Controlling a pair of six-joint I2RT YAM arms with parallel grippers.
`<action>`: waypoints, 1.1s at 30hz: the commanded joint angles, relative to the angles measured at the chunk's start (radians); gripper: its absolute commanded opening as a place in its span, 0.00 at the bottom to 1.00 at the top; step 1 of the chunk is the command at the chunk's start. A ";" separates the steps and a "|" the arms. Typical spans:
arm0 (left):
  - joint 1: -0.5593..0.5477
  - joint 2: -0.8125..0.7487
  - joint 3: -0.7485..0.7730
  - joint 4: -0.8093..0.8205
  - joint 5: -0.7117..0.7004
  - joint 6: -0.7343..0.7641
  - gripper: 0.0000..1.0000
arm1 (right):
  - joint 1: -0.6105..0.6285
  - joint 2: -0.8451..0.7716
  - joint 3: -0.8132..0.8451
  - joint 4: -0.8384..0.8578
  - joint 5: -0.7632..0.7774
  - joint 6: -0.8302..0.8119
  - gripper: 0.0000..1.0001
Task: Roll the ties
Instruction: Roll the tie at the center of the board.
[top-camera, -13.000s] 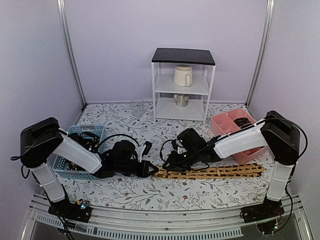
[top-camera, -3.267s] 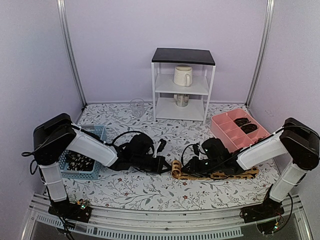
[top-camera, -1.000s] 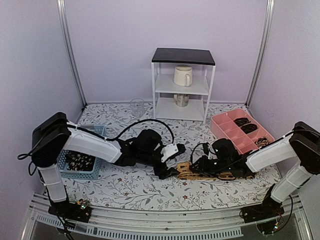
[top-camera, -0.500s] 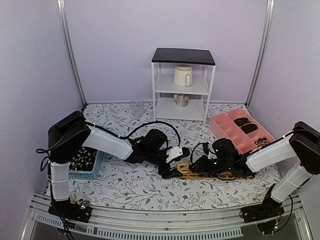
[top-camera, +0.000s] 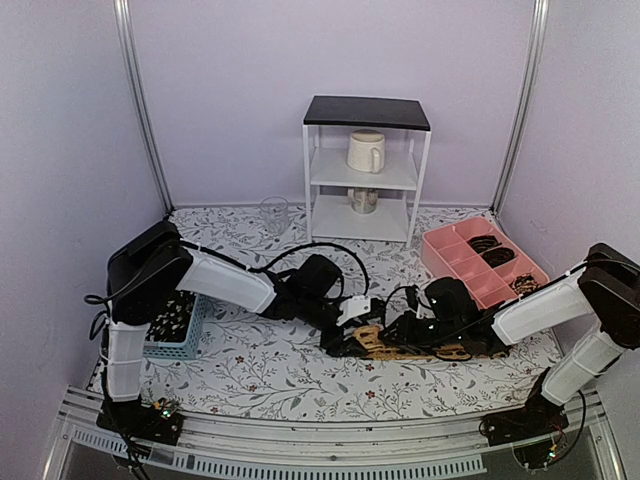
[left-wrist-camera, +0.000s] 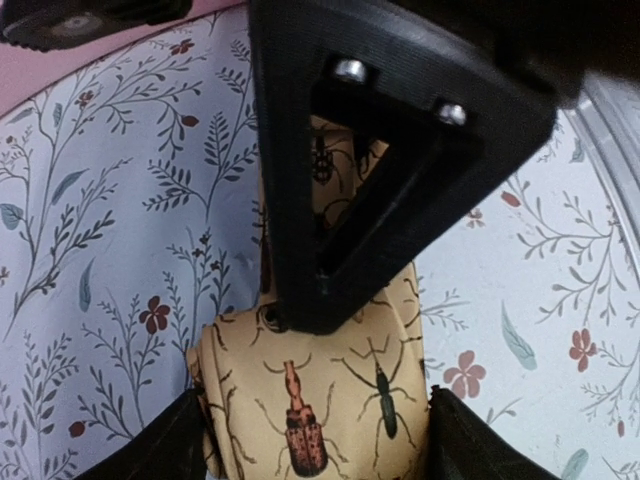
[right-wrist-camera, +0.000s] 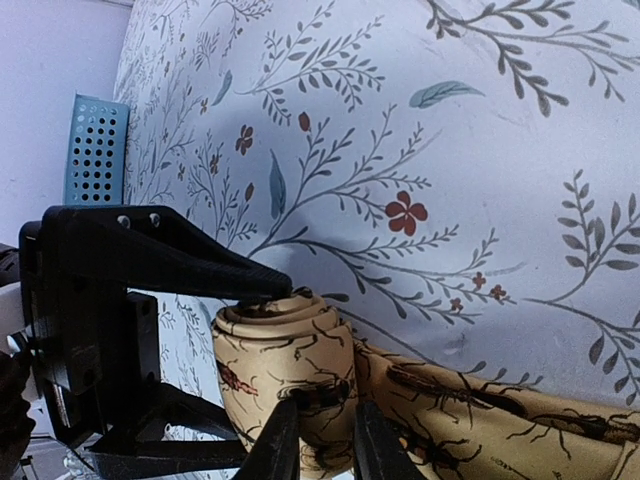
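Tan beetle-print necktie (top-camera: 395, 346) lies on the floral tablecloth (top-camera: 270, 380), its end nearest the left arm rolled up; right gripper (right-wrist-camera: 322, 432) pinches the roll's edge; left gripper (left-wrist-camera: 318, 445) straddles the roll, jaws wide; whether they press it I cannot tell

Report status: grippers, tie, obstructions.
Left gripper open, straddling tan insect-print tie at its rolled end. Right gripper shut on roll. Remainder flat. Nothing blocking.

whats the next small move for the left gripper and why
Probably close the left gripper onto the rolled end of the tan tie. Its fingers flank the roll, the right gripper pinches the roll's edge, and a length of tie lies flat, unrolled.
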 joint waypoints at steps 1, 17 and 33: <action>0.008 0.012 0.019 -0.061 0.092 0.037 0.72 | -0.007 0.010 -0.010 0.016 -0.006 0.007 0.20; 0.001 -0.011 -0.022 -0.029 0.081 0.061 0.69 | -0.007 0.012 -0.041 0.037 -0.060 0.021 0.21; -0.057 -0.017 -0.043 0.057 -0.058 0.010 0.77 | -0.007 0.035 -0.058 0.115 -0.117 0.074 0.20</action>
